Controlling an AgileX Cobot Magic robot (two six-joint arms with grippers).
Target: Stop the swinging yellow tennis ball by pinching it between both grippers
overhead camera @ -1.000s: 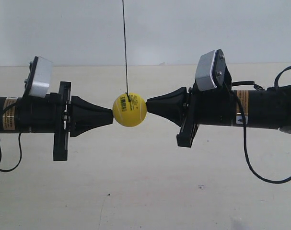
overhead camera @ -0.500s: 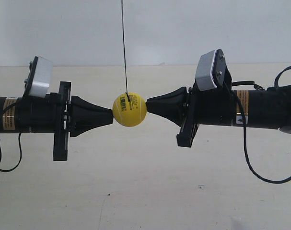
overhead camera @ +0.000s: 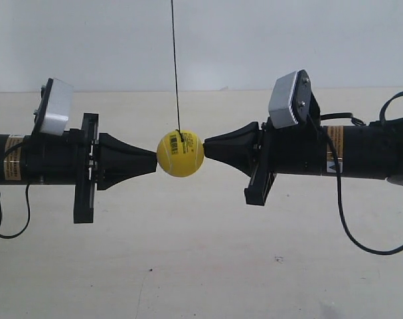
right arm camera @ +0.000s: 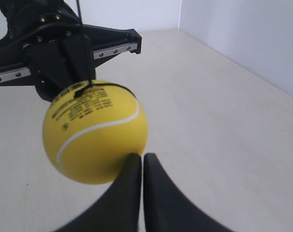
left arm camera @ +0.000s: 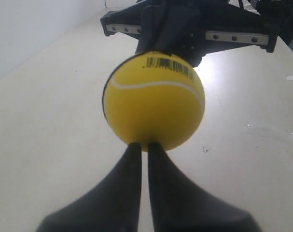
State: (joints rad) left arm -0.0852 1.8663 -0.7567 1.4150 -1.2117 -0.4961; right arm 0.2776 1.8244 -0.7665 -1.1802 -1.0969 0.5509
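At nine o'clock of the ball: gripper at the exterior view's left [overhead camera: 154, 159] lies level. It is a smooth matt black cone on a black tube, and its blunt tip touches the yellow tennis ball [overhead camera: 180, 153].
On that arm: a flat black plate [overhead camera: 87, 169] crosses it, with a grey-white camera box [overhead camera: 55, 106] tilted on top.
Ball: round and bright yellow. It hangs between the two tips above the pale table [overhead camera: 201, 266] on a thin black string [overhead camera: 176, 66] that runs straight up to twelve o'clock.
At three o'clock of the ball: gripper at the exterior view's right [overhead camera: 206, 147] is the same black cone, with its tip against the ball.
Left gripper [left arm camera: 141, 145]: two curved black fingers pressed together with only a hairline slit between them. The tips rest on the ball's near side.
Right gripper [right arm camera: 138, 157]: fingers likewise pressed together, tips on the ball.
In the left wrist view: a barcode [left arm camera: 168, 65] and a white curved seam [left arm camera: 156, 84].
In the right wrist view: rows of small black print [right arm camera: 83, 106] beside the string's anchor point.
Only in the exterior view: both arms at once, and a black cable [overhead camera: 347, 219] drooping under the right-hand one.
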